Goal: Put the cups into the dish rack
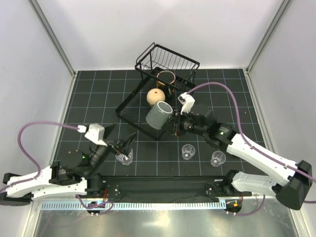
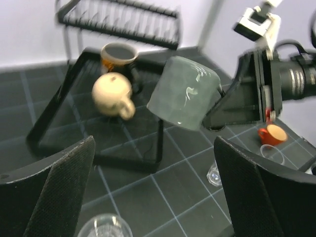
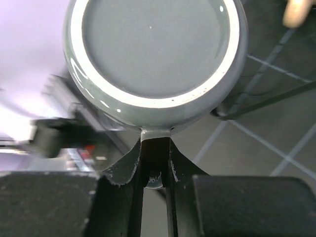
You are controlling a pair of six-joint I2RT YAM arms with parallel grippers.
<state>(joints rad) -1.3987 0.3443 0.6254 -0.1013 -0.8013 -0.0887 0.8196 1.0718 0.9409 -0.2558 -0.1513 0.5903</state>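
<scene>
Grey mug [image 1: 159, 115]: held clear of the table and tilted, with its base toward the claw and its mouth angled down and away. It hangs over the near corner of the flat lower frame and does not touch the wire.
Right gripper [image 3: 155, 144]: jaws pinched nearly closed on the mug's handle alone, with nothing under the body.
Left gripper [image 1: 123, 144]: jaws spread wide and holding nothing.
Left tumbler [image 1: 124, 158]: clear glass, on the table low between the left fingers and not clasped.
Dish rack [image 1: 173, 57]: black wire, with a raised basket at the far end and a flat frame nearer the arms.
Beige mug [image 1: 156, 95]: inside the flat frame, just beyond the held mug.
Brown-rimmed cup [image 1: 166, 78]: upright at the far end of the frame, under the basket.
Middle tumbler [image 1: 187, 151]: on the table, just near of the right arm's wrist.
Right tumbler [image 1: 217, 158]: on the table, close beside the right forearm.
Red-orange cup [image 2: 272, 134]: on the table past the right arm, beside a tumbler.
Hazard, grip: the thin handle hold probably lets the heavy body swing or slip if the wrist turns quickly.
Hazard, wire: lowered at this tilt, the rim may catch the frame corner and be levered out of the jaws.
Hazard, neighbour: pushed further in, the mug could knock the beige one.
Hazard, sweep: a low forearm could topple the glasses or the small cup on the table by it.
Hazard, arms: the two claws are near each other, so reaching together risks contact.
</scene>
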